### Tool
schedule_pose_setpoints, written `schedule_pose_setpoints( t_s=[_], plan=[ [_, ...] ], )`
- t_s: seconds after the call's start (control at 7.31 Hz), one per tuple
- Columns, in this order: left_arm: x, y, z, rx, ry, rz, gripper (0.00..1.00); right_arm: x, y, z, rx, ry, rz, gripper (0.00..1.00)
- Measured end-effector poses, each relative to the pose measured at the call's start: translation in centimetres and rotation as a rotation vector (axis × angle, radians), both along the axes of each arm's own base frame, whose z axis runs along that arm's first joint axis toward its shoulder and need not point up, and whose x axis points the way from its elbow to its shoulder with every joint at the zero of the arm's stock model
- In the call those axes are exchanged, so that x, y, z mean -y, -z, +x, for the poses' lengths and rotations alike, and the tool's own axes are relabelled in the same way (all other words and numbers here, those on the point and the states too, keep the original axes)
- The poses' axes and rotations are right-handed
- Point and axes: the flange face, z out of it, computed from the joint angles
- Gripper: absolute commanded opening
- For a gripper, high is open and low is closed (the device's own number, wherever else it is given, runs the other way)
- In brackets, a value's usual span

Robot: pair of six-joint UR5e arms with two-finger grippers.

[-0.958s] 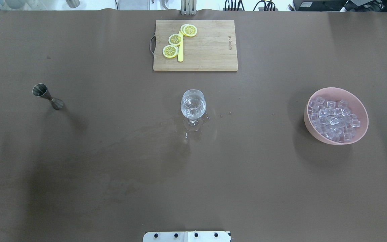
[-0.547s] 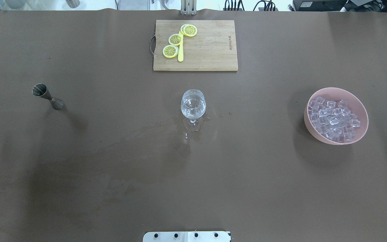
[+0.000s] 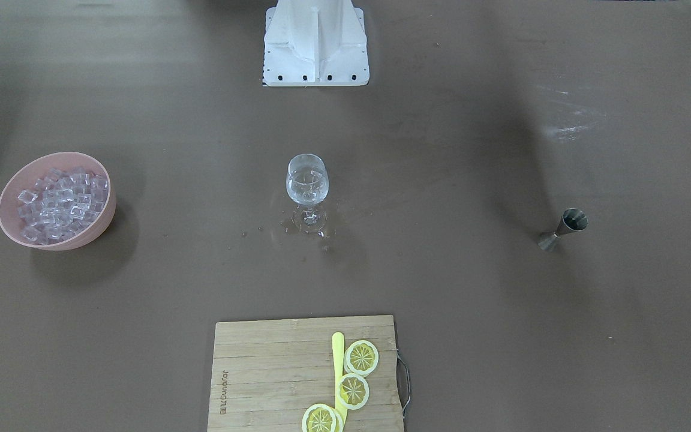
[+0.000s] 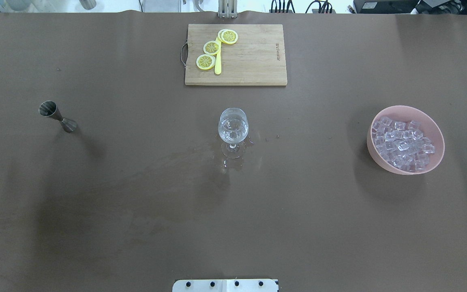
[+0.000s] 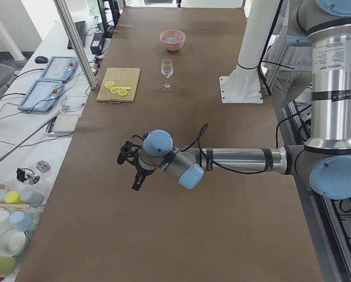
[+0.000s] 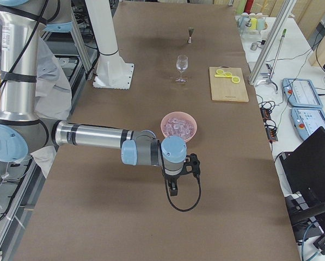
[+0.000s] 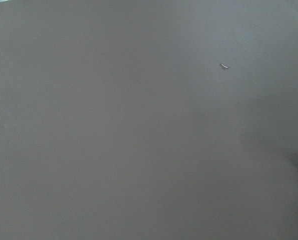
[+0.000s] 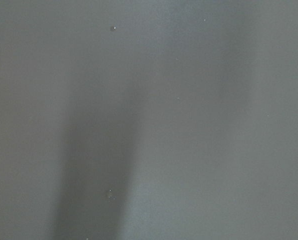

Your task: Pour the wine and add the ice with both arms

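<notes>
A clear stemmed glass (image 4: 233, 126) stands mid-table with wine (image 4: 233, 130), a clear liquid, in its bowl and a small wet patch around its foot (image 3: 308, 228). The ice (image 4: 401, 142) is heaped in a pink bowl (image 4: 373, 152) at the right of the overhead view. A steel jigger (image 4: 57, 116) stands at the left. Both arms are out of the overhead and front views. The left gripper (image 5: 132, 170) hangs over bare table far from the glass, and the right gripper (image 6: 173, 187) hangs just past the pink bowl (image 6: 165, 122). Both are open. Both wrist views hold brown table cover, with the jigger's end at the right edge of the left one.
A wooden cutting board (image 4: 253, 61) with four lemon slices (image 4: 211, 48) and a yellow knife lies at the far edge. The white robot base (image 3: 315, 42) sits at the near edge. Trays, cups and teach pendants line the side benches (image 5: 43, 94).
</notes>
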Motion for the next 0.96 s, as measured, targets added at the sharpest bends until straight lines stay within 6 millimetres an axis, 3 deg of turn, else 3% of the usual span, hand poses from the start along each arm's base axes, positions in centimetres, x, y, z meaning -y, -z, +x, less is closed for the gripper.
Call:
schedule_pose_setpoints(
  t_s=[0.27,0.55,0.68,0.96],
  plan=[
    [1.4,1.4,2.8,-0.027,-0.034,0.112,0.97,0.9,0.7,0.0,0.000,-0.003,0.066,1.00],
    [3.2,5.5,10.3,-0.097,-0.039,0.201,0.90,1.6,0.1,-0.1,0.000,-0.005,0.161,1.00],
    [3.0,6.2,12.8,-0.108,-0.027,0.281,0.96,1.6,-0.1,-0.2,0.002,-0.003,0.179,1.00],
    [1.1,4.0,13.5,-0.167,-0.014,0.470,0.98,1.8,-0.1,-0.5,0.004,0.000,0.190,1.00]
  ],
)
